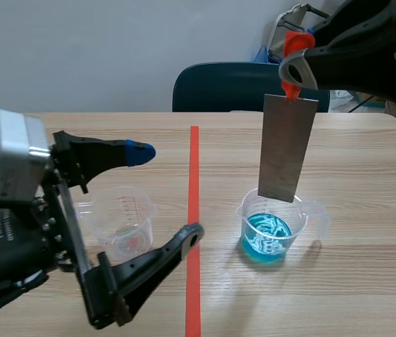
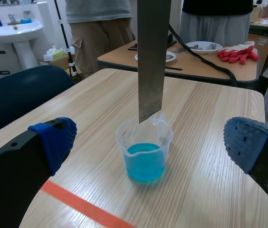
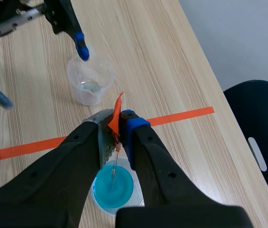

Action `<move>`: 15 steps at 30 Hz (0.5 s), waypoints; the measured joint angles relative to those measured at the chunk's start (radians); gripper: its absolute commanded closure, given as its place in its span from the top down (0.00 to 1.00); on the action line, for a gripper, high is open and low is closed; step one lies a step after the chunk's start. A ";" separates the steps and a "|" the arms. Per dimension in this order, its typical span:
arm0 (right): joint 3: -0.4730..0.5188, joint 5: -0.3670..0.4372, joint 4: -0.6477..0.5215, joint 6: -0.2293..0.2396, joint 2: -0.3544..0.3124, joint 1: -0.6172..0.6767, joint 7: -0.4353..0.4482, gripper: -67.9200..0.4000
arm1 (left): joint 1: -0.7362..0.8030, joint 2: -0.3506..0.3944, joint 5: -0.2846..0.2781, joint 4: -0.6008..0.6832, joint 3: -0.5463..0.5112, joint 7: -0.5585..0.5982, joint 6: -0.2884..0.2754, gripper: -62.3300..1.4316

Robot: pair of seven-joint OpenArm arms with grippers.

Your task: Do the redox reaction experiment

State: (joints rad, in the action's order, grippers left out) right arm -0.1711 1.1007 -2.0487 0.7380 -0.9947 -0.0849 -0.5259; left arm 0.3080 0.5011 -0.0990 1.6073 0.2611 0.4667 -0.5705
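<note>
A grey metal plate [image 1: 287, 147] hangs upright over a clear beaker of blue liquid [image 1: 268, 233], its lower edge just above the rim. My right gripper [image 1: 293, 78] is shut on the orange handle at the plate's top, which sticks out between the fingers. The left wrist view shows the plate [image 2: 151, 57] above the blue beaker [image 2: 145, 156]. My left gripper [image 1: 166, 196] stands open at the left, its fingers above an empty clear beaker [image 1: 122, 223] without touching it. From the right wrist view the empty beaker [image 3: 90, 78] lies beyond the orange tape.
An orange tape line [image 1: 194, 225] runs down the table's middle. A dark blue chair [image 1: 229, 86] stands behind the table's far edge. Behind, another table [image 2: 205, 57] holds dishes and red gloves [image 2: 238, 51], with people standing beside it.
</note>
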 measured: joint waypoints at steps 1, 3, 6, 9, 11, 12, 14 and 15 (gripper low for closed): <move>0.000 0.000 0.000 0.000 0.000 0.000 0.000 0.01 | 0.024 0.015 0.000 0.005 -0.023 0.019 0.000 1.00; 0.000 0.000 0.000 0.000 0.000 0.000 0.000 0.01 | 0.080 0.043 0.000 0.012 -0.071 0.055 0.000 1.00; 0.000 0.000 0.000 0.000 0.000 0.000 0.000 0.01 | 0.168 0.082 0.000 0.023 -0.145 0.103 0.000 1.00; 0.000 0.000 0.000 0.000 0.000 0.000 0.000 0.01 | 0.260 0.119 0.000 0.034 -0.216 0.154 0.000 1.00; 0.000 0.000 0.000 0.000 0.000 0.000 0.000 0.01 | 0.320 0.140 0.000 0.038 -0.264 0.195 0.000 1.00; 0.000 0.000 0.000 0.000 0.000 0.000 0.000 0.01 | 0.352 0.150 0.000 0.038 -0.289 0.219 0.000 1.00; 0.000 0.000 0.000 0.000 0.000 0.000 0.000 0.01 | 0.412 0.166 0.000 0.038 -0.340 0.262 0.000 1.00; 0.000 0.000 0.000 0.000 0.000 0.000 0.000 0.01 | 0.440 0.173 0.001 0.038 -0.367 0.282 0.000 1.00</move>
State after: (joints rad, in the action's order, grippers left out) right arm -0.1711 1.1007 -2.0487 0.7380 -0.9947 -0.0849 -0.5259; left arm 0.7483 0.6739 -0.0982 1.6455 -0.1062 0.7483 -0.5705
